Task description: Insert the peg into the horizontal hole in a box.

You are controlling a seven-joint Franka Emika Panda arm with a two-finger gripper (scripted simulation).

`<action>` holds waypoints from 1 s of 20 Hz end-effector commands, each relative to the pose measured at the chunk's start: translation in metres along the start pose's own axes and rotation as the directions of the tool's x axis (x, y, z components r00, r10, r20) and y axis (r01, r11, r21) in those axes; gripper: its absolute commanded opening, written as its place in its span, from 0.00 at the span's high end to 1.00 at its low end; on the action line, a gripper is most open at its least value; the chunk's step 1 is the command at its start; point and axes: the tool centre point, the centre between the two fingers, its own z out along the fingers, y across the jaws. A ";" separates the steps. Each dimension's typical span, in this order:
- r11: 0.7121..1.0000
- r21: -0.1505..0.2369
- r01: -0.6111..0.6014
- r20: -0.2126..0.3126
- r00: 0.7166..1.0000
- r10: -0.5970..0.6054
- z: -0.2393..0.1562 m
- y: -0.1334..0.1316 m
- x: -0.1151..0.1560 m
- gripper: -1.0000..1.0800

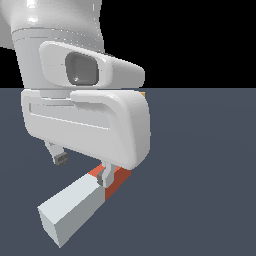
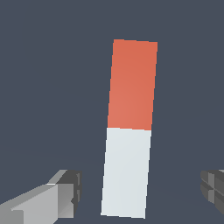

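Observation:
The peg (image 1: 75, 207) lies flat on the dark floor, its pale grey-white part toward the exterior camera and its red-orange end (image 1: 117, 181) behind. My gripper (image 1: 83, 168) hangs over it, open. In the wrist view the peg (image 2: 129, 131) runs lengthwise between the two widely spread fingers (image 2: 65, 190), with a clear gap on each side, and the gripper (image 2: 140, 187) straddles the white part. One finger (image 1: 106, 176) stands in front of the red-white boundary. A small tan sliver (image 1: 143, 93) at the hand's edge may be the box. The hole is hidden.
The large white hand and wrist body (image 1: 85, 120) fills the upper left of the exterior view and blocks what lies behind it. Dark grey floor (image 1: 200, 175) stretches around the peg.

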 end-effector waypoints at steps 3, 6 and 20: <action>0.998 0.000 -0.064 0.000 0.998 0.064 0.010 -0.006 -0.018 0.04; 0.997 0.001 -0.072 -0.001 0.997 0.072 0.012 -0.007 -0.020 0.04; 0.997 0.001 -0.071 -0.001 0.997 0.071 0.055 -0.008 -0.020 0.04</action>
